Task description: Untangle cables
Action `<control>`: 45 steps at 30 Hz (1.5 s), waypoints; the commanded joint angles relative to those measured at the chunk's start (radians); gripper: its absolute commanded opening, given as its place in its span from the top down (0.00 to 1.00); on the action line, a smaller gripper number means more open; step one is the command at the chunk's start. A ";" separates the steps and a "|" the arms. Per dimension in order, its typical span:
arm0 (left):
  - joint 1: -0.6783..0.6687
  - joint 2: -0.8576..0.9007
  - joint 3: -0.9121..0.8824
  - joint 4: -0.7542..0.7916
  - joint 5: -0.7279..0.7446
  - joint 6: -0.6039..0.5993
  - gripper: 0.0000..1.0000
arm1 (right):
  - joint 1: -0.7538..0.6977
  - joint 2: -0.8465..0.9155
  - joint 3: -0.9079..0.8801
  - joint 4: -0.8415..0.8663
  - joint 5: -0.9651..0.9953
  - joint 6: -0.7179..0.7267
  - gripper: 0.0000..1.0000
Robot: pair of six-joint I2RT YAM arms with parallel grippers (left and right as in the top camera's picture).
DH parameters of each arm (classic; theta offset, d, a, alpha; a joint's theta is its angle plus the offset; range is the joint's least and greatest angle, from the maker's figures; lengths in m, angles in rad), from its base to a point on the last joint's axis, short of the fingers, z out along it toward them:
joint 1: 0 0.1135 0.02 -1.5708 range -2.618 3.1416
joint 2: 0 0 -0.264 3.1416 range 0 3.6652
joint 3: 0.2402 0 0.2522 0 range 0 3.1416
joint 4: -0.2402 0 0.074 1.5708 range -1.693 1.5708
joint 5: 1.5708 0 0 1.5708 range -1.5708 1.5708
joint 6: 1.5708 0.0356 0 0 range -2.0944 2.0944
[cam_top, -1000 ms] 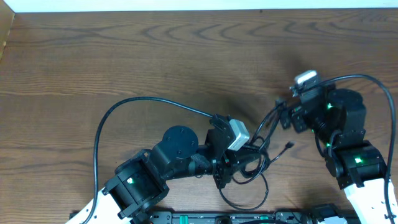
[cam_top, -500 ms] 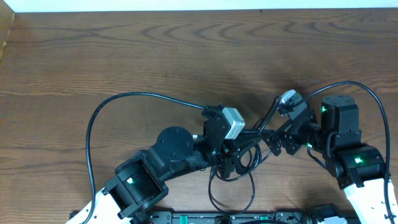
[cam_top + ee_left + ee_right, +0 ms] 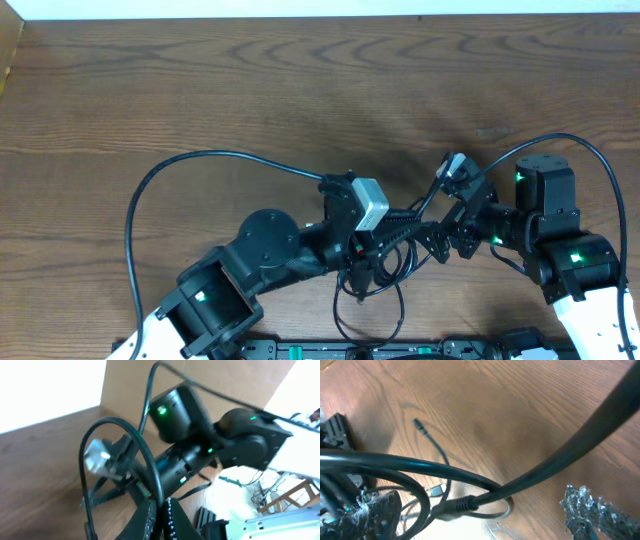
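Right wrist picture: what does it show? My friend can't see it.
Black cables loop over a brown wooden table, right between the wide-open right gripper's two fingers. One thin cable ends in a small plug.

Grips a black cable [image 3: 146, 460] between left fingers [image 3: 172, 520] pressed together at the bottom edge. Arcs up in a wide loop and drops back toward the brown desk [image 3: 40, 460]. Beyond the loop, the right arm [image 3: 210, 450], green lights glowing.
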 commanded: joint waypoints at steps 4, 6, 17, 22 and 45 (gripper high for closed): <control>0.002 -0.018 0.011 0.027 0.051 0.007 0.93 | 0.002 -0.002 0.008 0.038 -0.087 -0.022 0.01; 0.002 -0.018 0.011 0.035 0.065 0.002 0.93 | 0.001 -0.002 0.008 0.061 -0.085 -0.022 0.01; 0.001 -0.019 0.011 0.083 0.153 -0.013 0.93 | 0.001 -0.002 0.008 0.266 0.425 -0.021 0.01; 0.001 -0.019 0.011 0.089 0.178 -0.021 0.92 | 0.001 -0.002 0.008 0.322 0.592 -0.002 0.01; 0.000 0.001 0.011 0.040 0.227 -0.084 0.92 | 0.001 -0.002 0.008 0.710 0.745 0.091 0.01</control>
